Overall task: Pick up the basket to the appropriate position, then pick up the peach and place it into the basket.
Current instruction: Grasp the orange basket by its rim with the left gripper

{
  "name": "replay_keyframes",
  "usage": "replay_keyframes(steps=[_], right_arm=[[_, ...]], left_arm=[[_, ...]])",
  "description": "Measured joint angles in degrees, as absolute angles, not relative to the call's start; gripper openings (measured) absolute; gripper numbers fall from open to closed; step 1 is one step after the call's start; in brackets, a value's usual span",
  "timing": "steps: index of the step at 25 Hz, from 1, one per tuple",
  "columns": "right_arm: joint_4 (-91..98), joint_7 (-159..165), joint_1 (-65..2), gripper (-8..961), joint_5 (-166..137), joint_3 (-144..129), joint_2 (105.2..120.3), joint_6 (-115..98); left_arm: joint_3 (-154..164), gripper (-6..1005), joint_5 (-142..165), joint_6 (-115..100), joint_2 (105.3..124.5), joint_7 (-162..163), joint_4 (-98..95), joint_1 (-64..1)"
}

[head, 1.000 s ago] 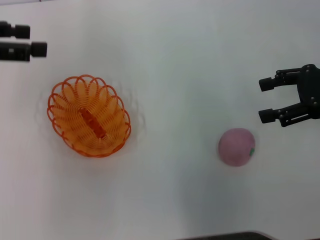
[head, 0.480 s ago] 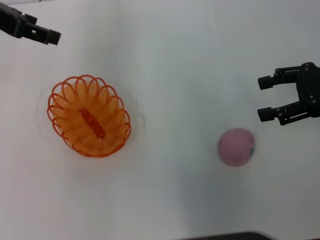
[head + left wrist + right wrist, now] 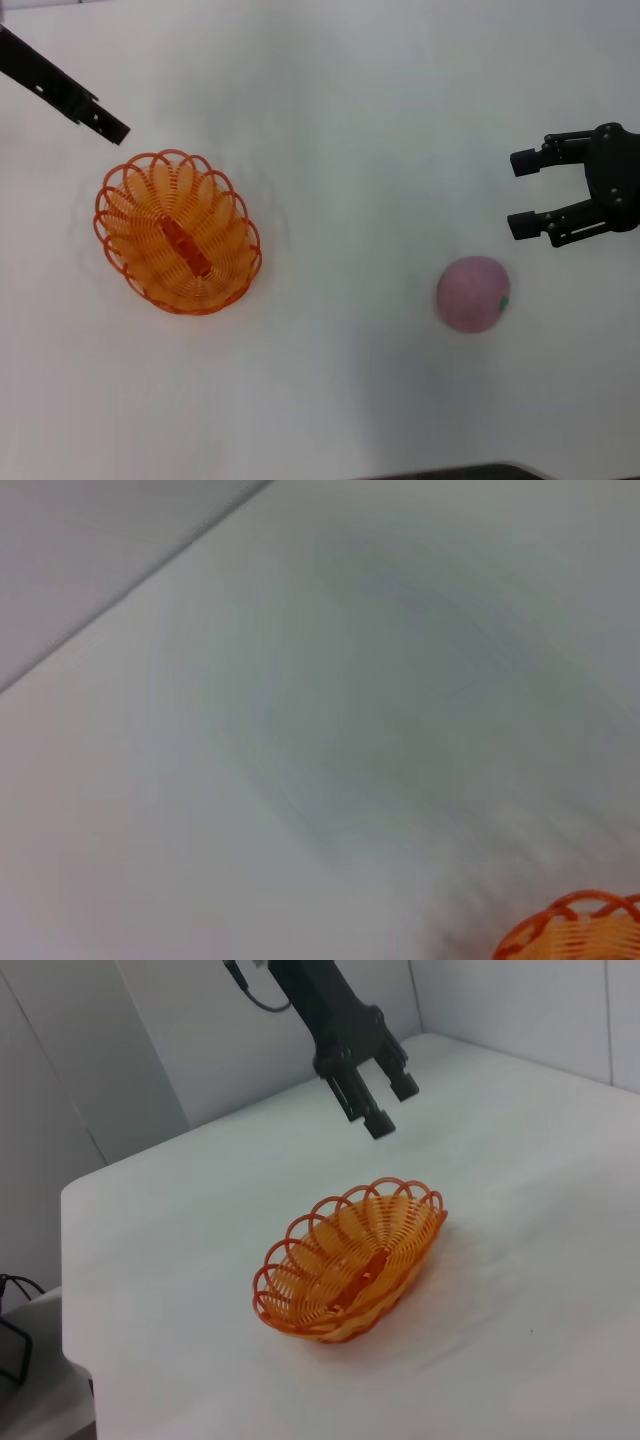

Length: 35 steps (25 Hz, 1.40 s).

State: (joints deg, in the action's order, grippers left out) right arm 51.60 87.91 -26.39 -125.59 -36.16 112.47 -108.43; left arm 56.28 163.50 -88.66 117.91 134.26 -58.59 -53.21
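The oval orange basket rests on the white table at the left; the right wrist view shows the basket whole, and the left wrist view catches only a bit of the basket's rim. Left gripper hovers just beyond the basket's far-left rim; in the right wrist view the left gripper hangs above the table with its two fingers apart and nothing between them. The pink peach lies at the right. Right gripper is open, a little beyond and to the right of the peach, apart from it.
The white table stretches between basket and peach. A dark edge runs along the near side. In the right wrist view a grey wall stands behind the table's far edge.
The left gripper has swung in from the far left edge towards the basket's far rim, turning as it came. The right gripper has drifted slightly to the left. Basket and peach have not moved.
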Motion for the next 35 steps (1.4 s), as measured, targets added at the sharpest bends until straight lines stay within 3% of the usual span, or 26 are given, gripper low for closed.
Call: replay_keyframes(steps=[24, 29, 32, 35], right_arm=[[51.5, 87.9, -27.5, 927, -125.7, -37.0, 113.44, -106.8], [51.5, 87.9, -27.2, 927, -125.7, -37.0, 113.47, -106.8], [51.5, 87.9, -27.1, 927, -125.7, -37.0, 113.47, -106.8], [51.5, 87.9, -27.1, 927, -125.7, -37.0, 113.48, -106.4]], left_arm=[[68.4, 811, 163.7, -74.9, 119.29, 138.2, -43.2, -54.8], [68.7, 650, 163.7, -74.9, 119.4, 138.0, -43.1, -54.7], [68.9, 436, 163.7, -75.2, 119.4, 137.9, -43.0, -54.8], [68.8, 317, 163.7, -75.6, 119.4, 137.8, -43.2, -54.8]])
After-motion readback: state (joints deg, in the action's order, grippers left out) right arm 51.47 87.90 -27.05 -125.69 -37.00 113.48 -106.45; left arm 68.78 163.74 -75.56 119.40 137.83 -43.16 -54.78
